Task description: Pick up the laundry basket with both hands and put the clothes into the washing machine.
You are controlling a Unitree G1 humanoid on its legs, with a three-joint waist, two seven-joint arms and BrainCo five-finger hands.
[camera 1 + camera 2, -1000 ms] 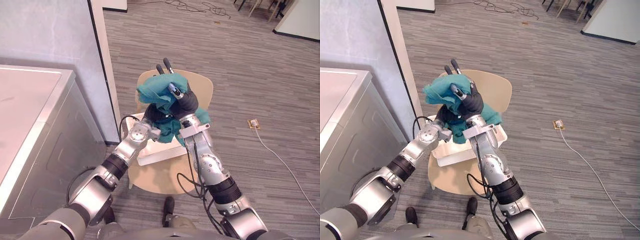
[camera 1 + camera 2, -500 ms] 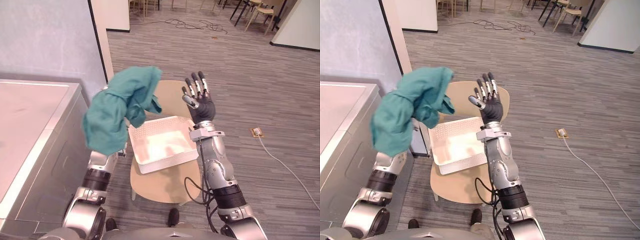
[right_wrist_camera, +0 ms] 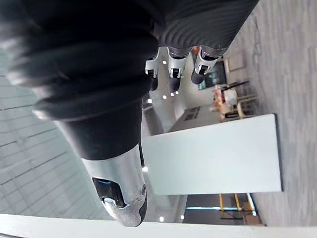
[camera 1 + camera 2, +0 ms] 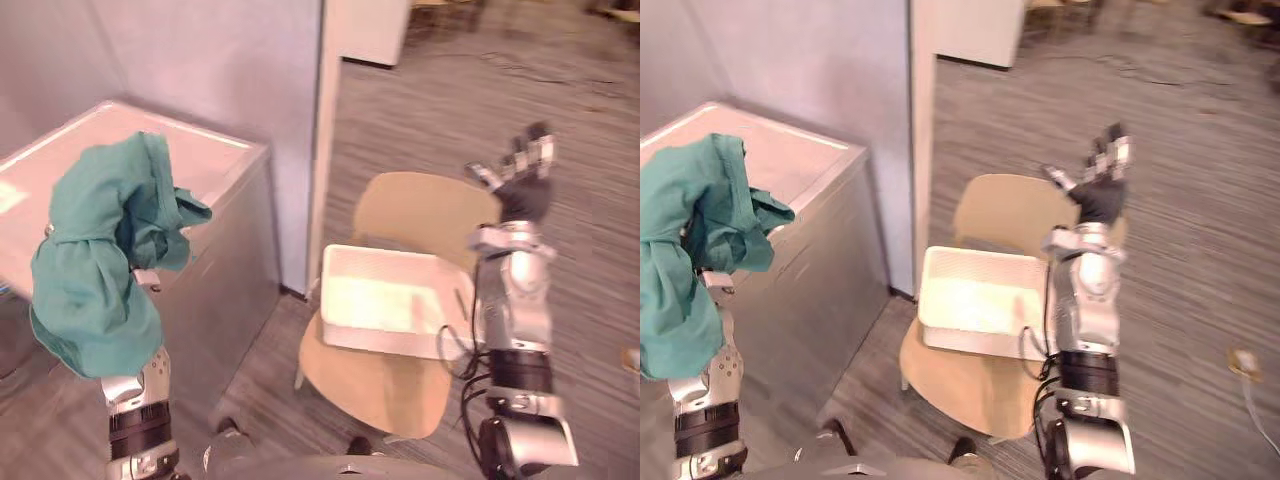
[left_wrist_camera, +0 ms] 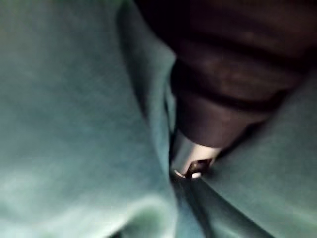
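- Left hand [image 5: 193, 153] of the robot is held up high on the washing-machine side, buried in a teal-green cotton garment [image 4: 95, 270]
- Seen from close in, one silver digit below the dark ribbed cover is sunk into a fold of the fabric, and I cannot tell whether the fingers are curled on the cloth or simply carrying it
- That garment hangs as a bunched roll with its long axis close to upright, leaning a little
- Its rounded top points up toward the wall, its heavy bulging end points down at the floor, and a loose flap sticks out sideways toward the chair
- It hangs in front of the near corner of the pale grey, box-shaped washing machine [image 4: 215, 170], beside the flat top; I cannot tell whether the cloth touches the machine
- Right hand [image 4: 522, 185] is lifted over the chair's back, fingers straight and fanned apart, holding nothing
- White rectangular plastic laundry basket [image 4: 380, 340] sits on the seat of a round light-wood chair [image 4: 370, 395]
- Its long side runs across from the machine's side toward the right arm, close to that forearm and well apart from the garment
- Chair and machine stand on grey striped carpet [image 4: 430, 120], with a white upright post [image 4: 325, 120] rising between them at the wall's edge
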